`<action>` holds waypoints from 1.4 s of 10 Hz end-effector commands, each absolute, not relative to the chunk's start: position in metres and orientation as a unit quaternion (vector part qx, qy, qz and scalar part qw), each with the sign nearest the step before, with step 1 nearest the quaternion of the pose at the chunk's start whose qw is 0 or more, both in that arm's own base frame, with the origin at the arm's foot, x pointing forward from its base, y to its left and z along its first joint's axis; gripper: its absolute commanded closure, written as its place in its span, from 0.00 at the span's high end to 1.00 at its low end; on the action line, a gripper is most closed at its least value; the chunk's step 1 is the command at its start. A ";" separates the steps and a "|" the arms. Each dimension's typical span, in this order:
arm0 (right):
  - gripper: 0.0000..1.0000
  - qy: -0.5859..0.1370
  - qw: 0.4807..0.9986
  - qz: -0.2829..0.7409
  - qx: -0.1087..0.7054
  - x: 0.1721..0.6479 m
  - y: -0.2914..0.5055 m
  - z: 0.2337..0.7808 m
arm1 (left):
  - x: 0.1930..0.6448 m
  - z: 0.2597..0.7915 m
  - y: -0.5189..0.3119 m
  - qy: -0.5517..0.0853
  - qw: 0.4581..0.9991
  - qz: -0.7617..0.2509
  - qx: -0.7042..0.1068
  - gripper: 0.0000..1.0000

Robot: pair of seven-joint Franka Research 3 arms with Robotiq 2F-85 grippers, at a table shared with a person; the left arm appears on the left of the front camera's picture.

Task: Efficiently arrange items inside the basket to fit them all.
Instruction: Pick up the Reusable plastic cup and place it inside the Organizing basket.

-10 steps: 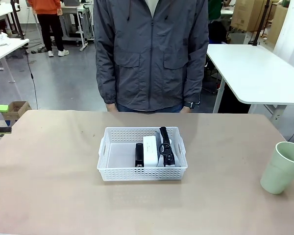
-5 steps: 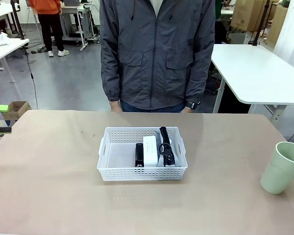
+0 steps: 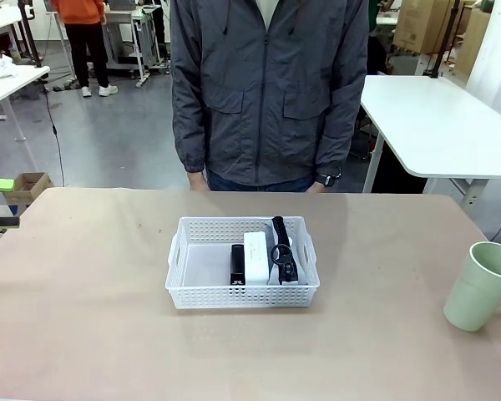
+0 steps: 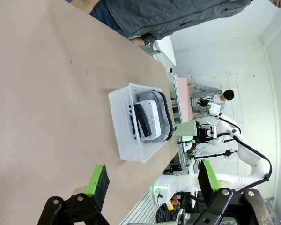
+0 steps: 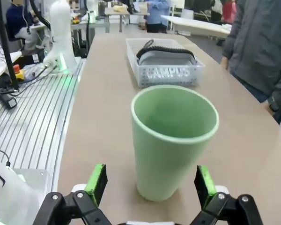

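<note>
While the basket (image 3: 242,297) sits in the middle of the table (image 3: 83,276), the black stapler (image 3: 237,264), the white box (image 3: 255,256) and the grey pouch (image 3: 284,261) lie side by side inside it. The green cup (image 3: 481,286) stands well apart, just in front of the right end effector (image 5: 151,182), which is wide and holds nothing. The left end effector (image 4: 153,178) is wide too. A person (image 3: 267,92) stands across the table.

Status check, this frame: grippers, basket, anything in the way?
Left gripper open, empty. Right gripper open, facing the cup, which stands outside the basket. Stapler, box and pouch inside basket. Person at table far edge, not reaching in.
</note>
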State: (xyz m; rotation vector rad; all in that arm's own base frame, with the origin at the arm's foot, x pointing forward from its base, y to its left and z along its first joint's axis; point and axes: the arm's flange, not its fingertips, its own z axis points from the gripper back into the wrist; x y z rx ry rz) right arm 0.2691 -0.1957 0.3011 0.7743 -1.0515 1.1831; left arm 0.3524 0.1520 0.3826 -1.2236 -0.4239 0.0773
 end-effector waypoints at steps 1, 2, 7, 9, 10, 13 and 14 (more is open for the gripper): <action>1.00 -0.454 0.637 0.531 0.327 0.254 -0.215 0.217 | 0.350 0.385 0.150 -0.192 0.799 0.041 -0.568 1.00; 1.00 -0.448 0.640 0.531 0.327 0.254 -0.216 0.216 | 0.350 0.385 0.150 -0.192 0.799 0.041 -0.568 1.00; 1.00 -0.423 0.663 0.520 0.334 0.268 -0.202 0.197 | 0.350 0.385 0.150 -0.192 0.799 0.041 -0.568 1.00; 1.00 -0.422 0.665 0.513 0.341 0.275 -0.195 0.188 | 0.350 0.385 0.150 -0.192 0.799 0.041 -0.568 1.00; 1.00 -0.426 0.668 0.506 0.342 0.278 -0.190 0.185 | 0.350 0.385 0.150 -0.192 0.799 0.041 -0.568 1.00; 1.00 -0.446 0.669 0.496 0.329 0.284 -0.179 0.179 | 0.350 0.385 0.150 -0.192 0.799 0.041 -0.568 1.00; 1.00 -0.448 0.665 0.494 0.336 0.285 -0.174 0.176 | 0.350 0.385 0.150 -0.192 0.799 0.041 -0.568 1.00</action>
